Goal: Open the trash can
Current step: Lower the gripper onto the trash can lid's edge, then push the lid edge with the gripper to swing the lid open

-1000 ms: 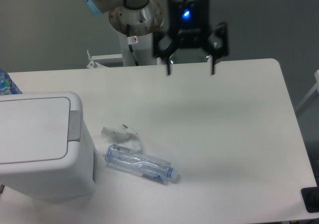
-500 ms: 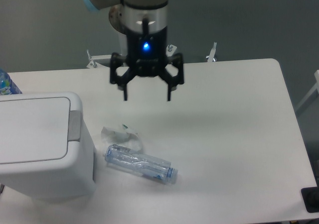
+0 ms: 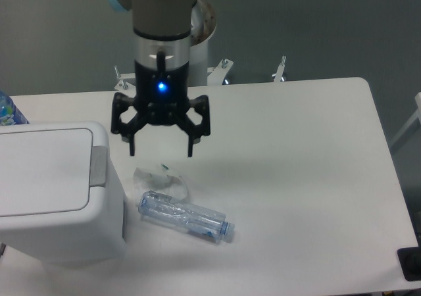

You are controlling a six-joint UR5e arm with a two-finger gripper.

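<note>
The trash can is a large boxy white bin at the left of the table, with its flat lid shut and a grey push tab on its right edge. My gripper hangs open and empty above the table, just right of the bin and a little above the tab's height. Its fingers point down. It touches nothing.
A crushed clear plastic bottle lies on the white table right of the bin, with a crumpled clear wrapper just behind it, under my gripper. A blue-labelled bottle peeks in at the far left edge.
My gripper has moved left and down across the table, from the back centre to just right of the trash can. It stayed open. The bin and bottle have not moved.
</note>
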